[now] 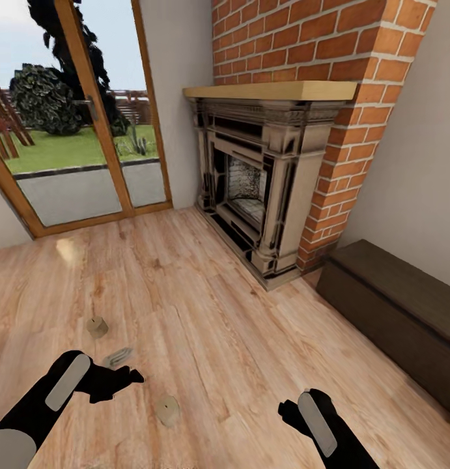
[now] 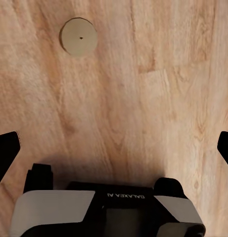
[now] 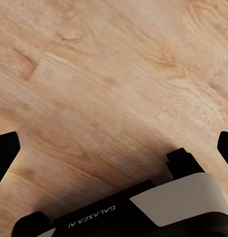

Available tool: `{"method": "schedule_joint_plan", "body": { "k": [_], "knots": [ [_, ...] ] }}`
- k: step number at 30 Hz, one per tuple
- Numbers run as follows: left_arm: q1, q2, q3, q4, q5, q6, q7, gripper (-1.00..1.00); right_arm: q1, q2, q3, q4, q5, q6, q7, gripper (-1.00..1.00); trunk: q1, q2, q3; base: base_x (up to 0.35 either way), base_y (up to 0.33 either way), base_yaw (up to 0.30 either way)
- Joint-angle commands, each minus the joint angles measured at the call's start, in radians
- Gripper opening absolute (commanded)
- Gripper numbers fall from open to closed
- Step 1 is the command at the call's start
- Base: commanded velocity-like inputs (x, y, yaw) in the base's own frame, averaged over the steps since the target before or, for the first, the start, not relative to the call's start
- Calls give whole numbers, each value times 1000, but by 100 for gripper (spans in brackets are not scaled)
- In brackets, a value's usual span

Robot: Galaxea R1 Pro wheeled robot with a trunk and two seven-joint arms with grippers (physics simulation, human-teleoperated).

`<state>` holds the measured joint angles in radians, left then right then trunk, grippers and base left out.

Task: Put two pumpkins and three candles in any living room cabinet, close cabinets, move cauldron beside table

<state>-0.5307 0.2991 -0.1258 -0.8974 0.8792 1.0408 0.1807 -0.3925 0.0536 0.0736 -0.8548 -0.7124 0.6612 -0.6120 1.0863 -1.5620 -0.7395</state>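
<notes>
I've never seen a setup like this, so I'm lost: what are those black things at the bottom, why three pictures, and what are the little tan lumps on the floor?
It is a simulated two-armed robot. The big picture comes from its head camera, looking down at its left gripper and right gripper. The other two come from cameras on each wrist, looking along the fingers at the plank floor. Both grippers are open and hold nothing. The lumps are two stubby candles. The dark cabinet stands beside the brick fireplace.
</notes>
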Motion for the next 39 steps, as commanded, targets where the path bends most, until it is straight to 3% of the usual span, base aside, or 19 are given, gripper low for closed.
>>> {"method": "schedule_joint_plan", "body": {
  "k": [1,5,9,10,11,15,16,17,19,22,24,28,39],
  "knots": [
    [0,0,0,1,0,0,0,100,0,0,0,0,0,0,0,100,0,0,0,0,0,292],
    [0,0,0,0,0,0,0,100,0,0,10,0,4,0,0,100,0,0,0,0,0,292],
    [0,-1,-3,0,-1,-1,1,100,0,7,98,0,31,-1,-8,100,0,0,-2,0,0,281],
    [0,-1,-5,0,-1,-3,1,100,-1,30,122,0,35,-1,-28,100,0,0,-2,0,0,251],
    [0,-1,-6,0,-1,-5,1,100,-2,39,128,1,36,0,-37,100,0,0,-3,0,0,248],
    [0,-4,-20,-1,-8,-30,3,100,-8,117,147,6,34,13,-162,100,0,0,-8,0,0,240],
    [0,-5,-24,-2,-20,-32,3,100,-9,121,149,6,34,14,-182,100,0,0,-9,0,0,237],
    [0,-6,-26,-2,-30,-33,4,100,-9,121,150,5,33,16,-189,100,0,0,-10,0,0,237],
    [0,-9,-29,-2,-86,-36,5,100,-9,121,162,4,34,27,-206,100,0,0,-12,0,0,237],
    [0,-11,-29,-3,-158,-44,7,100,-10,121,213,0,34,48,-212,100,0,0,-15,0,0,235],
    [0,-12,-29,-3,-184,-57,8,100,-11,121,241,-1,34,55,-214,100,0,0,-18,0,0,225],
    [0,-12,-29,-3,-201,-69,7,100,-11,121,259,-1,34,57,-215,100,0,0,-23,0,0,191],
    [0,-12,-29,-3,-204,-71,6,100,-11,121,267,-2,34,58,-212,100,0,0,-39,144,20,168]
  ]
}}
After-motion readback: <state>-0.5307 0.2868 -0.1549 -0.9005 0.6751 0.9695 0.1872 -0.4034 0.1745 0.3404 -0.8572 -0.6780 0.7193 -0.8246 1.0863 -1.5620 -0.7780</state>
